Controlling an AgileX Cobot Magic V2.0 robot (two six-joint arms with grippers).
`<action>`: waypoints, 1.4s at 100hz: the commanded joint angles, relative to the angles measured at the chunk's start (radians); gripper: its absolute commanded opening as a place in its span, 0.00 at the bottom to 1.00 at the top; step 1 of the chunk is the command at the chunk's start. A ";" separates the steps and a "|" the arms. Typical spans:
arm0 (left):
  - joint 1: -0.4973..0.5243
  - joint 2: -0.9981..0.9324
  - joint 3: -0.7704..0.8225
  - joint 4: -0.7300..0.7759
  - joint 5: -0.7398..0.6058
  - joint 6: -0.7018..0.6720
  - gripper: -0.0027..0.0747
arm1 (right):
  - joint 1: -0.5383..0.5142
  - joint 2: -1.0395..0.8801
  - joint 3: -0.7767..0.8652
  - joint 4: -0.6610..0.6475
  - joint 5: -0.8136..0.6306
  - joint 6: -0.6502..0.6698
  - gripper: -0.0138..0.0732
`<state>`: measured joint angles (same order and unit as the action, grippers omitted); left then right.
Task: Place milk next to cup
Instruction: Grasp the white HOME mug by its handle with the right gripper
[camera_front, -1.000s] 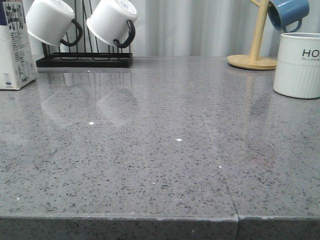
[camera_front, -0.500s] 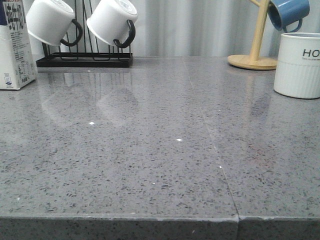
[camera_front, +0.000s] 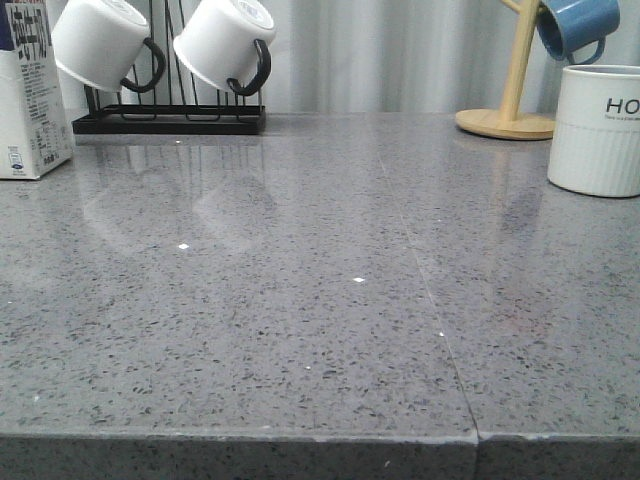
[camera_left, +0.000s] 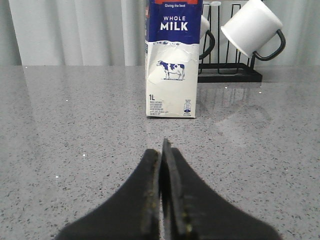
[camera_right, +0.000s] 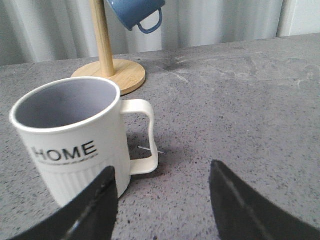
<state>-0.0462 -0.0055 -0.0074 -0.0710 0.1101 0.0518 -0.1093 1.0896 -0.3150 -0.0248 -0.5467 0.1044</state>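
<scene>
The milk (camera_left: 172, 60) is seen upright on the counter (camera_front: 320, 300), well apart from the cup (camera_front: 597, 130), beside the black mug rack (camera_front: 168, 118); likely heavy if full, stiff but dentable, best taken across its flat sides at mid-height. The left gripper (camera_left: 163, 150) is closed and empty facing the milk; the right gripper (camera_right: 162, 185) is spread near the cup, whose interior is seen empty.

The milk (camera_front: 30, 90) is seen upright at the far left edge of the front view, cut off by the frame; it is a tall white carton with a blue band reading "WHOLE MILK" and a small cow picture. The cup (camera_front: 597, 130), a white ribbed mug lettered "HOME" with a white handle, stands upright and empty at the right edge, well apart from the carton.
</scene>
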 joint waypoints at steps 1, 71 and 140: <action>0.005 -0.027 0.060 -0.003 -0.076 -0.011 0.01 | -0.011 0.071 -0.035 0.004 -0.197 -0.009 0.65; 0.005 -0.027 0.060 -0.003 -0.076 -0.011 0.01 | -0.010 0.506 -0.297 -0.026 -0.319 -0.008 0.55; 0.005 -0.027 0.060 -0.003 -0.076 -0.011 0.01 | 0.160 0.421 -0.323 -0.050 -0.321 -0.008 0.08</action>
<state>-0.0462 -0.0055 -0.0074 -0.0710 0.1101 0.0518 -0.0014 1.5647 -0.5971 -0.0654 -0.7789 0.1009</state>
